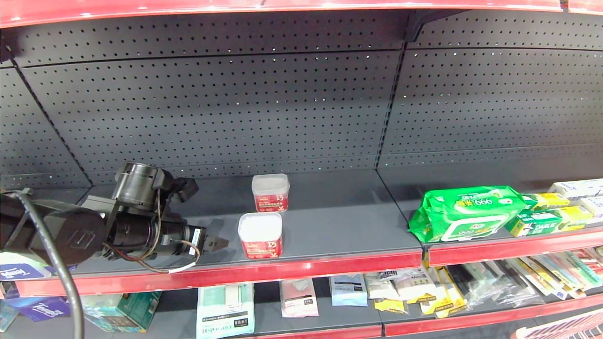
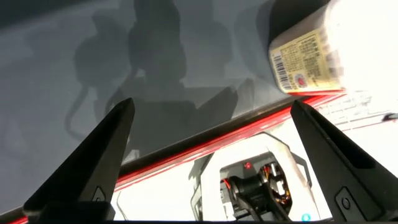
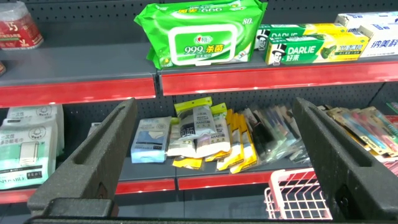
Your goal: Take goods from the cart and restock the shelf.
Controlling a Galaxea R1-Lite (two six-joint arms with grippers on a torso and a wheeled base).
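Two small tubs with white lids and red labels stand on the dark shelf (image 1: 330,221), one near the front edge (image 1: 260,234) and one behind it (image 1: 270,192). My left gripper (image 1: 220,244) hovers low over the shelf just left of the front tub, open and holding nothing. In the left wrist view its fingers (image 2: 93,168) are spread wide over the shelf's red front lip, with a tub (image 2: 323,43) off to one side. My right gripper (image 3: 214,102) is open and empty, facing the lower shelves, above the pink cart basket (image 3: 298,196).
A green wipes pack (image 1: 466,212) and toothpaste boxes (image 1: 546,219) lie on the right shelf section. Packets and sachets (image 1: 424,287) fill the shelf below. Tissue packs (image 1: 19,273) sit at the far left. Bare shelf lies between the tubs and the wipes.
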